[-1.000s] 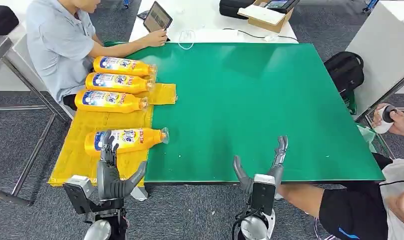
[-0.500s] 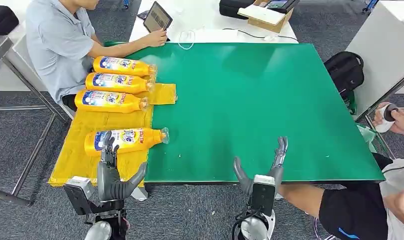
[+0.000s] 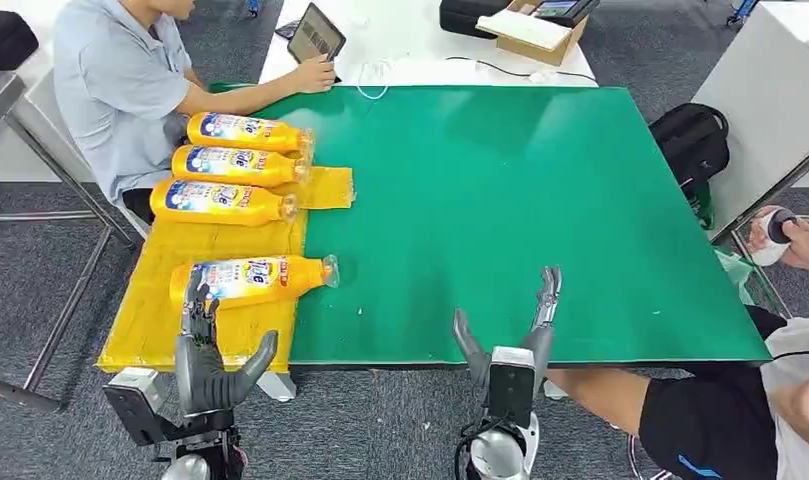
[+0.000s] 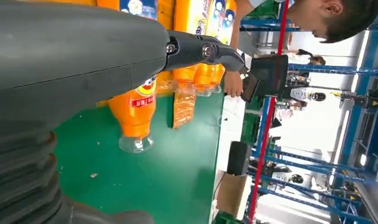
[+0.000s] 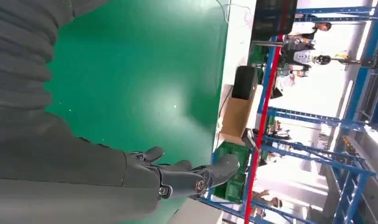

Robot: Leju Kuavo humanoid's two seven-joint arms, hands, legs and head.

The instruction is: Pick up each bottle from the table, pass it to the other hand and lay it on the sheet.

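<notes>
Left hand (image 3: 208, 352) back from bottle (image 3: 252, 279)

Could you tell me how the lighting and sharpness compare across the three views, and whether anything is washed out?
Head view: even overhead light, sharp, with soft sheen patches on the green table. Left wrist view: the left hand looms large and soft up close, the nearest bottle is fairly sharp, the background is overexposed white. Right wrist view: a glare spot on the table, the bright background is blown out, the right hand is dark.

Green table (image 3: 500, 200) open for passage; four bottles (image 3: 230, 202) crowd yellow sheet (image 3: 165, 300) at left.
</notes>
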